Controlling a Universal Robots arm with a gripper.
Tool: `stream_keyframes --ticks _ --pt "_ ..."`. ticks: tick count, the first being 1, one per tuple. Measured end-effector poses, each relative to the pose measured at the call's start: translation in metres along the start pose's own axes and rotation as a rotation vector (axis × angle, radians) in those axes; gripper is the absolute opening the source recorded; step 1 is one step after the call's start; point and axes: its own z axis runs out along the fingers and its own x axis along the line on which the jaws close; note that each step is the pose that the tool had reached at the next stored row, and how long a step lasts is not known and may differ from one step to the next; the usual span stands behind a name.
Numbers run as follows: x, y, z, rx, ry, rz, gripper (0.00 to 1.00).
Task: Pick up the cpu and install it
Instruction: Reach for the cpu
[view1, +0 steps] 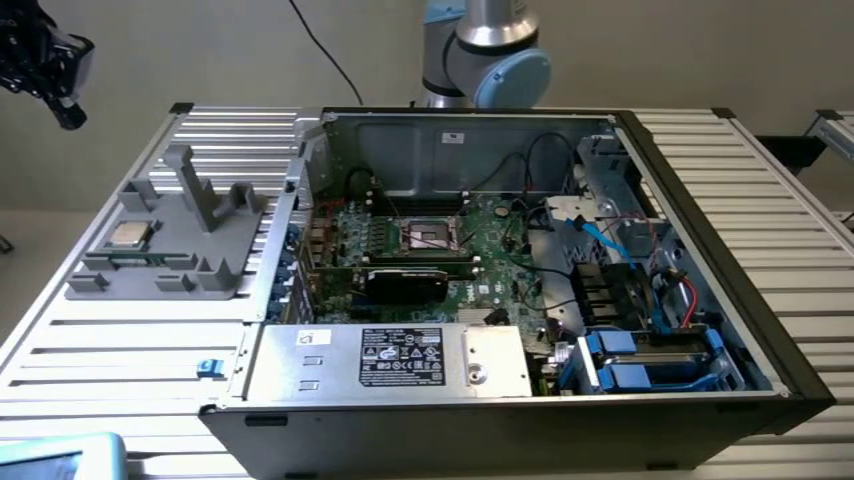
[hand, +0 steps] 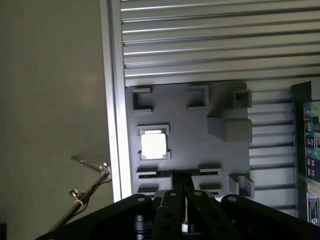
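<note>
The cpu (view1: 130, 235) lies flat in a square pocket of the grey fixture tray (view1: 200, 278). The tray rests on the slatted table (view1: 94, 345), at about nine o'clock from the open computer case (view1: 701, 210) in the exterior view. In the wrist view the chip's top glares white, so no markings can be read. There the black jaws lie pressed together with nothing between them, well apart from the chip and partly cut off by the picture's edge. At eleven o'clock in the exterior view the black gripper (view1: 47, 60) is cropped by the frame. Near the case's centre sits the motherboard socket (view1: 430, 236); its contents cannot be told. The arm (view1: 487, 55) rises at twelve o'clock, cut off above.
</note>
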Motion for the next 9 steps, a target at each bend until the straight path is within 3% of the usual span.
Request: stream_keyframes --ticks 2,6,9 --pt "0.005 0.0033 0.0006 0.0067 0.0004 -0.001 0.11" --pt "0.01 0.0123 0.0021 0.0286 0.0022 -0.002 0.11" --pt "0.012 0.0191 0.0048 0.0339 0.0019 -0.003 0.11"
